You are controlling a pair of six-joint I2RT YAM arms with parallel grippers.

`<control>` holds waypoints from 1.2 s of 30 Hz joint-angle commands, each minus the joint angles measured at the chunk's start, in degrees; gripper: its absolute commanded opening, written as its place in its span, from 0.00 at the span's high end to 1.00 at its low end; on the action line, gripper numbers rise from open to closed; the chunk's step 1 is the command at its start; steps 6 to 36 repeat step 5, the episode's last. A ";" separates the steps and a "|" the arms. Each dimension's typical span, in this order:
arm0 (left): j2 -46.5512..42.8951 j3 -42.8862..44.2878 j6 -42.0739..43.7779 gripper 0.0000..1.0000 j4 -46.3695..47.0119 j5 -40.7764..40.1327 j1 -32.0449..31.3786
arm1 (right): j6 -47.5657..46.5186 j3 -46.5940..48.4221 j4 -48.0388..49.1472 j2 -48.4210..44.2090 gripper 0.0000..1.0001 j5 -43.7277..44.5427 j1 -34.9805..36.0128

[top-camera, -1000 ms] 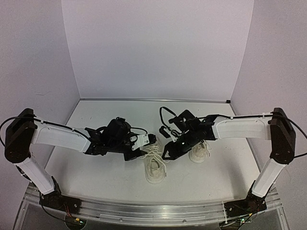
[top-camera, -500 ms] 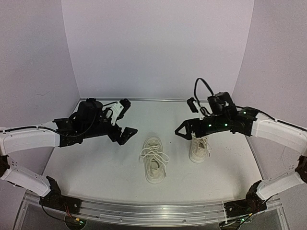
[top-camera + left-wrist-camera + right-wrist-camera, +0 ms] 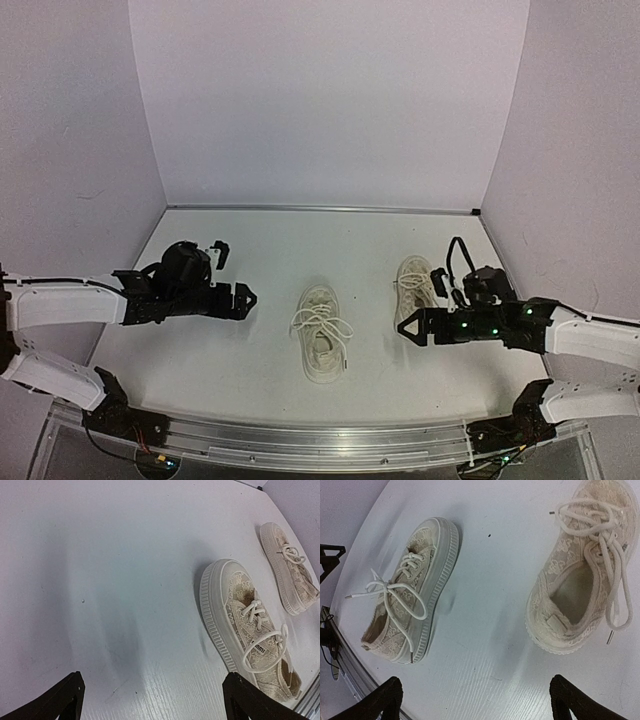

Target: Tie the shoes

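Observation:
Two cream shoes with thin white laces lie on the white table. One shoe (image 3: 322, 345) is in the middle, with its laces (image 3: 390, 592) crossed in loose loops over the tongue. The other shoe (image 3: 413, 283) lies to its right, its laces (image 3: 600, 540) bunched on top. My left gripper (image 3: 232, 273) hovers open to the left of the middle shoe (image 3: 245, 625), with nothing between its fingers. My right gripper (image 3: 424, 306) is open just in front of the right shoe (image 3: 582, 570) and holds nothing.
White walls (image 3: 330, 100) close off the back and both sides of the table. A metal rail (image 3: 300, 440) runs along the near edge by the arm bases.
Both arms have drawn back from the middle shoe, the left one to the left and the right one to the right and lower. Both grippers have opened wide, and the laces lie free.

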 commanded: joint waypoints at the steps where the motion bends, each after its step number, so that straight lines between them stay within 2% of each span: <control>1: 0.66 1.55 -4.98 0.01 0.13 -2.88 0.07 | 2.68 0.08 7.22 -2.50 0.02 -0.73 -0.14; 5: 1.17 3.93 -4.55 0.00 -1.42 -3.93 0.07 | 1.68 1.52 6.84 -1.75 0.02 -0.75 -0.15; 36: 1.17 3.93 -4.55 0.00 -1.42 -3.93 0.07 | 1.68 1.52 6.84 -1.75 0.02 -0.75 -0.15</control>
